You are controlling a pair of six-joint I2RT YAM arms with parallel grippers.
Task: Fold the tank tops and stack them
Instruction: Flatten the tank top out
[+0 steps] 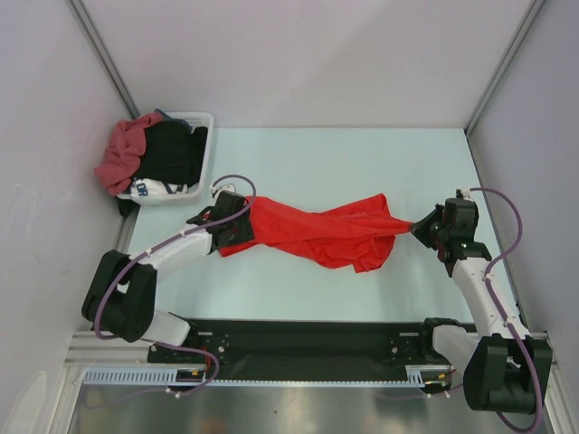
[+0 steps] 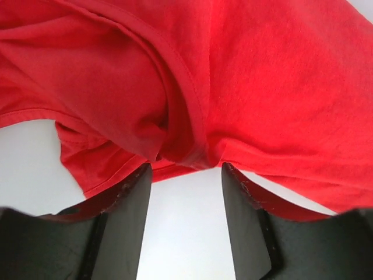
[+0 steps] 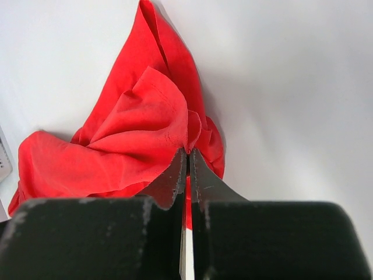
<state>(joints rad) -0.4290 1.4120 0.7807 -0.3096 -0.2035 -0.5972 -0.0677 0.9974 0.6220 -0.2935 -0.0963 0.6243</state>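
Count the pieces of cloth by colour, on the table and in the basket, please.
Bright red tank top, on the table: 1
Dusty red tank top, in the basket: 1
Black cloth, one heap, pieces cannot be separated: 1
White cloth with dark lettering: 1
Total: 4

Left arm (image 1: 176, 250) and right arm (image 1: 477, 287): white tubular links between bulky black joint housings. A mauve cable (image 1: 231, 181) loops along each arm. Both bases are mounted on a black plate (image 1: 308, 339). Left hand (image 1: 237, 226) and right hand (image 1: 419, 228): black. Fingers (image 2: 131, 216) are flat and matte, with edges scuffed by pale specks.
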